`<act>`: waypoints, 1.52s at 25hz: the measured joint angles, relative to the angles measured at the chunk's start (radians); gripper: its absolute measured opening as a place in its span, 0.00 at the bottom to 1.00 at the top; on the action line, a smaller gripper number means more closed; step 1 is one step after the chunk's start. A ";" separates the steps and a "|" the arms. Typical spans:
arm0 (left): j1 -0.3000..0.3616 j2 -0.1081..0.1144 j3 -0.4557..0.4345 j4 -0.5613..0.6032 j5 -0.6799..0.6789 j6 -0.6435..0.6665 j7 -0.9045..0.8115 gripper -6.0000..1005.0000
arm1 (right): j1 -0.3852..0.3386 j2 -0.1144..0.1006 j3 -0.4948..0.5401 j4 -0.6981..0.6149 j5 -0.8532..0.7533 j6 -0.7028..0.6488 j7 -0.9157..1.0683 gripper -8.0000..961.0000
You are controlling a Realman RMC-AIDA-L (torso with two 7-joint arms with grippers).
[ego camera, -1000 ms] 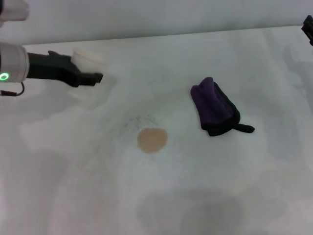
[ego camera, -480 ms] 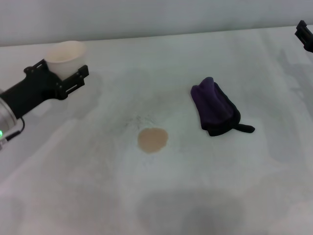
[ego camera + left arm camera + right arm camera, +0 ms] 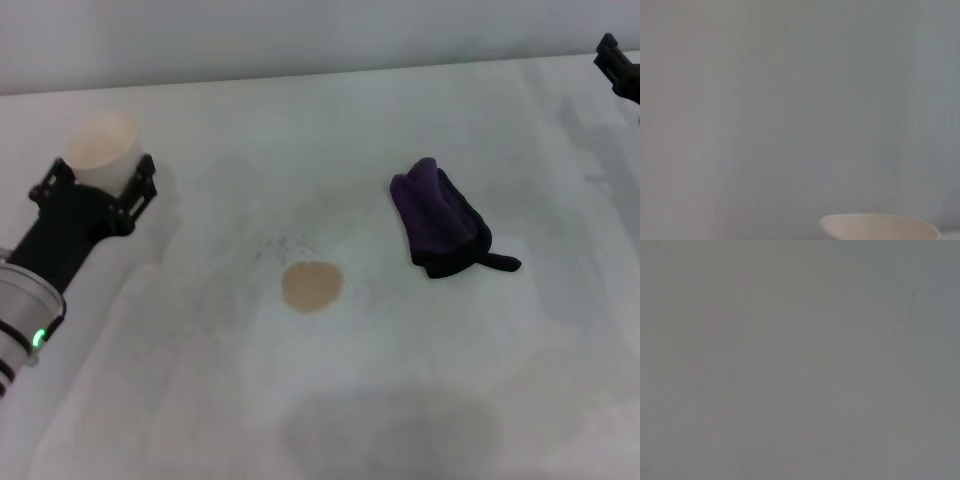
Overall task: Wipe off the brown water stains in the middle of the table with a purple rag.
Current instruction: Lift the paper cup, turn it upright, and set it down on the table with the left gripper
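The brown water stain [image 3: 312,286] is a small roundish tan patch near the middle of the white table [image 3: 400,380]. The purple rag [image 3: 440,220] lies in a lump to its right, black tail pointing right, with nothing touching it. My left gripper [image 3: 98,172] is at the far left, shut on a white paper cup [image 3: 103,145] with a tan inside, held upright. The cup's rim also shows in the left wrist view [image 3: 880,226]. My right gripper [image 3: 620,66] shows only as a black tip at the right edge, far from the rag.
The table's far edge [image 3: 320,72] meets a grey wall. Faint grey smudges [image 3: 290,245] lie just behind the stain. The right wrist view shows only plain grey.
My left gripper, already holding the cup, turned and drew it left and toward me. The rag and the stain have not moved. The right gripper tip shifted slightly.
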 joint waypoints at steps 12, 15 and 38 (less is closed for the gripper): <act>-0.003 -0.004 0.000 0.045 -0.010 -0.156 0.028 0.74 | 0.001 0.005 -0.009 0.003 0.000 0.000 0.015 0.89; -0.004 -0.006 0.000 0.056 -0.010 -0.184 0.028 0.74 | 0.007 0.003 -0.009 0.002 0.000 0.000 0.034 0.89; 0.096 -0.003 0.000 0.103 -0.011 -0.141 0.029 0.89 | -0.027 -0.003 -0.009 -0.010 0.000 0.003 0.077 0.89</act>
